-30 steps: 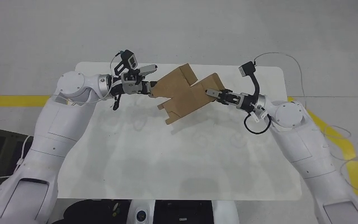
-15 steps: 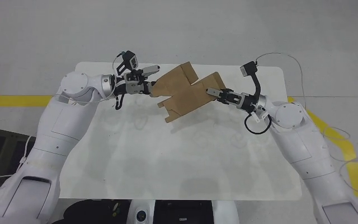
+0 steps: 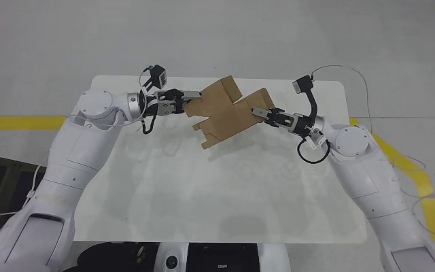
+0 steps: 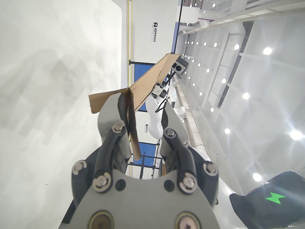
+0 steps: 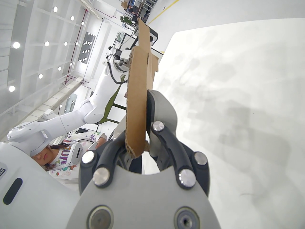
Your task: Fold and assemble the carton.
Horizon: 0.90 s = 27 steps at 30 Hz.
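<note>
A flat brown carton (image 3: 228, 112) hangs above the far half of the white table (image 3: 204, 197), held between my two arms. My left gripper (image 3: 189, 98) is at its left edge. In the left wrist view the left gripper (image 4: 140, 103) is open: the carton (image 4: 147, 82) has a flap between the fingers, resting against one finger (image 4: 110, 110), with the other well apart. My right gripper (image 3: 262, 113) is at the carton's right end. In the right wrist view that gripper (image 5: 140, 110) is shut on the carton (image 5: 137, 91), which stands edge-on.
The bare table top spreads under and in front of the carton, with its far edge (image 3: 285, 81) just beyond. A yellow floor line (image 3: 27, 122) runs past the table's left side.
My left gripper has turned at the wrist and closed in a little on the carton's left edge. The carton and the right arm have barely moved.
</note>
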### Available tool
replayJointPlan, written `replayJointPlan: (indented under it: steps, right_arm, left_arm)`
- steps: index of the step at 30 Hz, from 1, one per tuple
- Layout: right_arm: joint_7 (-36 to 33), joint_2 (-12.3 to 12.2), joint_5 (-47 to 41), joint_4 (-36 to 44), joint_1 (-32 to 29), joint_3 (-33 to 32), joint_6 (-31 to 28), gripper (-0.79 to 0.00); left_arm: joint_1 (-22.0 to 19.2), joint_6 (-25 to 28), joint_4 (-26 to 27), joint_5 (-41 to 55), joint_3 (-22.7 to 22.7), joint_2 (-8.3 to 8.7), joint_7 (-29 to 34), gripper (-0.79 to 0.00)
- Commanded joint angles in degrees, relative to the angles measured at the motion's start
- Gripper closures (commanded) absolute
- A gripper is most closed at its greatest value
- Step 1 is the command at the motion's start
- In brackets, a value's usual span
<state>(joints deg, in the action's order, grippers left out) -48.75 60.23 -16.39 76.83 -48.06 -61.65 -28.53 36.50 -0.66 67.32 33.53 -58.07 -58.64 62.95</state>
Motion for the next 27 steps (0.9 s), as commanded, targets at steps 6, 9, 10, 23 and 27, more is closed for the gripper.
replayJointPlan:
  steps: [6, 9, 10, 23, 27]
  right_arm:
    - [0.06, 0.17, 0.25, 0.04, -0.11, -0.20, 0.14, 0.000]
    - [0.08, 0.22, 0.35, 0.01, -0.21, -0.38, 0.16, 0.000]
    - [0.06, 0.23, 0.38, 0.03, -0.25, -0.43, 0.16, 0.000]
    - [-0.57, 0.31, 1.08, -0.08, -0.60, -1.30, 1.18, -0.785]
    - [-0.45, -0.27, 4.46, -0.26, -1.11, -3.21, 2.36, -0.785]
  left_arm:
    - [0.16, 0.68, 0.63, -4.14, 0.30, 0.03, -0.21, -0.172]
    - [0.29, 1.06, 1.04, -5.94, 0.32, 0.09, -0.45, -0.065]
    - [0.35, 1.13, 1.19, -6.39, 0.29, 0.10, -0.49, 0.000]
    - [0.99, 0.87, 2.38, -6.30, -1.00, 0.07, -0.49, 0.000]
    - [1.32, 1.80, 3.22, -6.67, -2.06, 0.28, -0.33, 0.000]
